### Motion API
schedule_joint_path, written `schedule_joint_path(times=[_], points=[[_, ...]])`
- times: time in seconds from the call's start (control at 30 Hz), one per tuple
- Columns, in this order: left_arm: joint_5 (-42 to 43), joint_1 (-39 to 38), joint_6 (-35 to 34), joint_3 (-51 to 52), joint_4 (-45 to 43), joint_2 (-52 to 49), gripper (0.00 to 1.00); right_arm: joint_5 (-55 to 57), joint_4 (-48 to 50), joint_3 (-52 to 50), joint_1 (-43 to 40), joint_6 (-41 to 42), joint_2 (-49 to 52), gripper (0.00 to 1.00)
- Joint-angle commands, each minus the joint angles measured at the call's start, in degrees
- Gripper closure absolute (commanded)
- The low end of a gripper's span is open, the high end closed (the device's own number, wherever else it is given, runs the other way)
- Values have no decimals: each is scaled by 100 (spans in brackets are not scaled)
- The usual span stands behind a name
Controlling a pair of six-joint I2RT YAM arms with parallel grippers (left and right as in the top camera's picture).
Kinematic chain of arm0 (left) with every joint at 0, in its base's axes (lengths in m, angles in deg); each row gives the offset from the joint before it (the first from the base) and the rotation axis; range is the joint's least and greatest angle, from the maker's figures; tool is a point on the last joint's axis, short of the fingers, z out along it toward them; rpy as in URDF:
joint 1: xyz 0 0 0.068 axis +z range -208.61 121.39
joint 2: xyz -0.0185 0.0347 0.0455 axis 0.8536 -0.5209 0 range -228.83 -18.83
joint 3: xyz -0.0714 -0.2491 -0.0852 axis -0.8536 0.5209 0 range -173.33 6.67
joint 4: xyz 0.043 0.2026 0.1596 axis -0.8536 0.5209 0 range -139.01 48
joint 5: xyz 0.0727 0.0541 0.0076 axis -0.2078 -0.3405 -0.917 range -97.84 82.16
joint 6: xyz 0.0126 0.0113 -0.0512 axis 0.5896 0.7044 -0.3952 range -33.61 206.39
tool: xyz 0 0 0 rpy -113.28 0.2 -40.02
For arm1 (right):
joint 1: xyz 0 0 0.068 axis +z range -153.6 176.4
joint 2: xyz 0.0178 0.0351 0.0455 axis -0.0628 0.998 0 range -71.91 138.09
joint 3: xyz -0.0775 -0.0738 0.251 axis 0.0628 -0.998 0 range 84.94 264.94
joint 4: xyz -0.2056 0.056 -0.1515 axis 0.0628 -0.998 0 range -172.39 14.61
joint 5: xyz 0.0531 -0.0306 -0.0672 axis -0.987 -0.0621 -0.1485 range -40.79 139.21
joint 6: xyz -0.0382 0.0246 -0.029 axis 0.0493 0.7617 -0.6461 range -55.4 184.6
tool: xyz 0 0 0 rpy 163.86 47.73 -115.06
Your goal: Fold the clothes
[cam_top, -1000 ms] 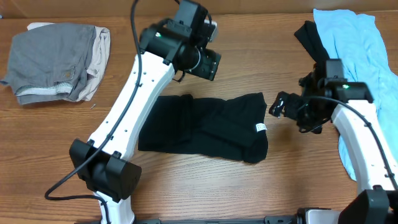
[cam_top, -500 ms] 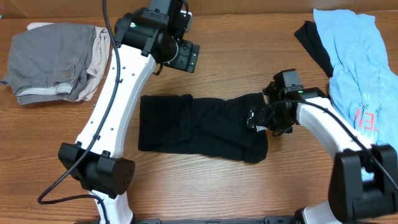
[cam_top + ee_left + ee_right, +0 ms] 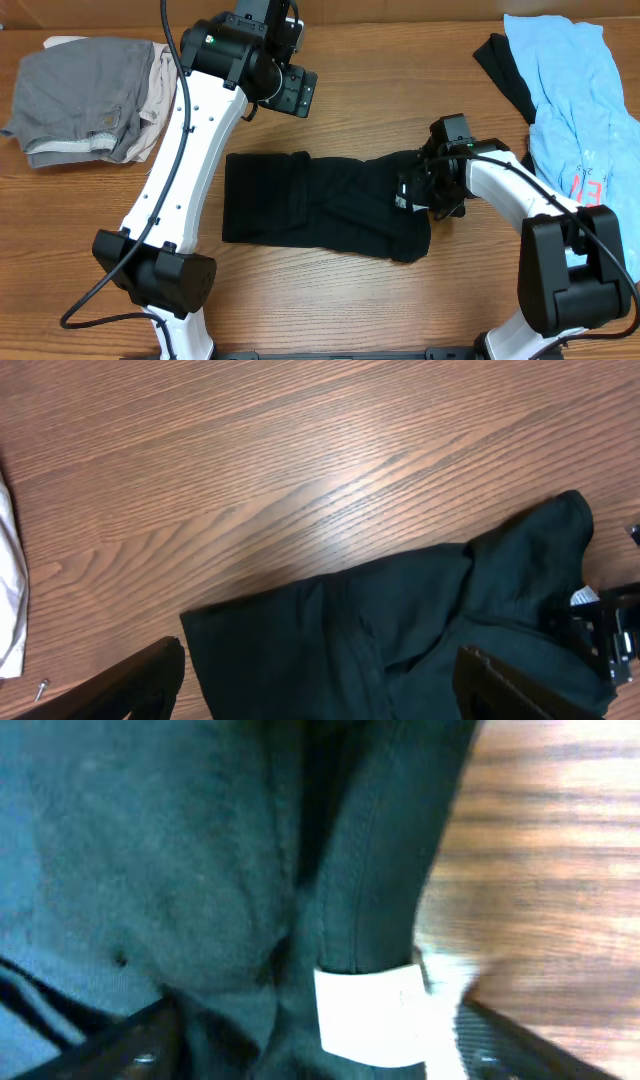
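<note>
overhead: black t-shirt (image 3: 320, 205) lies part-folded at centre, left gripper (image 3: 297, 92) off its 12 o'clock, right gripper (image 3: 415, 192) at its 3 o'clock. left wrist: jaws wide, empty. right wrist: jaws wide astride hem and white label (image 3: 368, 1012); a shallow pinch may drag one layer loose.

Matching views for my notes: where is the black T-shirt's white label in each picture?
Overhead: white label right of centre, at the right end of the black T-shirt.
Left wrist: far right edge, lower half.
Right wrist: bottom centre.
Shared landmark: that T-shirt's fabric around it.
</note>
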Motion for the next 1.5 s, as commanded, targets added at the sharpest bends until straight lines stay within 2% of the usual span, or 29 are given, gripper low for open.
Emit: schedule_joint_path(times=[0.0, 0.17, 0.27, 0.33, 0.37, 0.4, 0.53, 0.73, 0.9, 1.03, 1.23, 1.47], points=[[-52, 11, 105, -129, 20, 35, 12, -166, 2, -157, 79, 103, 157, 20], [-52, 11, 103, -129, 48, 35, 13, -205, 267, -306, 275, 105, 157, 33], [-55, 11, 105, -129, 85, 35, 12, -201, 417, -400, 367, 214, 157, 46], [-57, 11, 105, -127, 125, 35, 13, -199, 448, -422, 378, 240, 157, 70], [-59, 11, 105, -127, 142, 35, 13, -151, 448, -422, 378, 352, 157, 87], [-66, 11, 105, -122, 144, 35, 13, -98, 444, -420, 361, 476, 155, 96], [-442, 17, 103, -118, 133, 35, 12, -74, 238, -306, 74, 625, 146, 96], [-844, 133, 81, -118, 26, 35, 10, -72, -774, 245, -802, 570, -136, 96], [-841, 457, 79, -118, -15, 35, 9, -79, -1845, 892, -1547, 31, -527, 96], [-841, 758, 81, -118, -4, 35, 10, -109, -2594, 1578, -1784, -125, -719, 96], [-841, 1091, 83, -118, 13, 35, 10, -299, -3307, 2647, -1405, -120, -741, 96], [-802, 1338, 81, -111, 4, 33, 9, -387, -3071, 3119, 11, 363, -728, 96]])
